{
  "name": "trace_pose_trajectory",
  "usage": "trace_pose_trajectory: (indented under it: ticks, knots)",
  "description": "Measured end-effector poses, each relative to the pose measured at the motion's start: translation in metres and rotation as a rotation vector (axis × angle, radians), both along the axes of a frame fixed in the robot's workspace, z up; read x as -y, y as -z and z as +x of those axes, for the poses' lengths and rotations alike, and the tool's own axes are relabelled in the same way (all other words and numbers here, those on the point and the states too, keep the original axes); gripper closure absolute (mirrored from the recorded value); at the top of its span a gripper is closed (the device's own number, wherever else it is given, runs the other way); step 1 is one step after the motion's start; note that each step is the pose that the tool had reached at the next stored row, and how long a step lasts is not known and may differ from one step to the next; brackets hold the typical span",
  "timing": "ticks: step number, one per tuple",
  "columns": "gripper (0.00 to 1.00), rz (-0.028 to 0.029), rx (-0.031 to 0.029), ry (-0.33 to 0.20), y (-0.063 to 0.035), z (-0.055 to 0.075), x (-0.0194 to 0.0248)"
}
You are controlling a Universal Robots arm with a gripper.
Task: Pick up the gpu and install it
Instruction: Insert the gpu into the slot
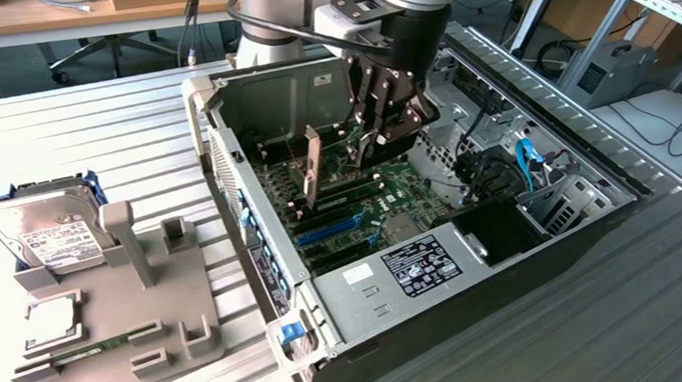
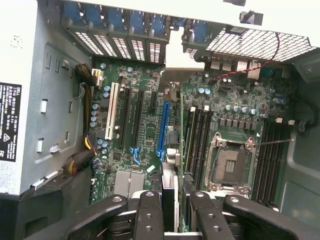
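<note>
The gpu [image 1: 315,170] stands on edge inside the open computer case [image 1: 222,118], low over the green motherboard [image 1: 378,202]. My gripper [image 1: 380,132] reaches down from above and is shut on the card's upper edge. In the wrist view the gpu [image 2: 169,186] shows as a thin dark edge between my two black fingers [image 2: 150,212], with my gripper [image 2: 173,206] centred on it. The card runs toward the case's rear slots, where its pale bracket [image 2: 180,57] sits. It lies just beside the long blue slot [image 2: 161,127]. I cannot tell whether it is seated.
A silver hard drive [image 1: 49,234] sits in a blue holder at the exterior view's left, on a grey fixture [image 1: 122,323] that also holds a green memory stick [image 1: 88,348]. Inside the case are a labelled power supply [image 1: 425,266], a blue cable [image 1: 525,156] and the CPU socket [image 2: 230,162].
</note>
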State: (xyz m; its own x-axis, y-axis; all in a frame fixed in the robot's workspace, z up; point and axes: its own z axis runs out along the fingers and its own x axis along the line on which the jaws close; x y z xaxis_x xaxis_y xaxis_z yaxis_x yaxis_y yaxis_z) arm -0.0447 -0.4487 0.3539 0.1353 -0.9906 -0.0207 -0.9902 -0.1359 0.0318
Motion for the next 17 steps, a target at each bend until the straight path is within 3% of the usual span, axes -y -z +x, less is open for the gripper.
trace_pose_trajectory:
  ticks: [17]
  knots:
    - [0.74, 0.0008, 0.0000, 0.000, 0.0021, -0.0002, 0.0037]
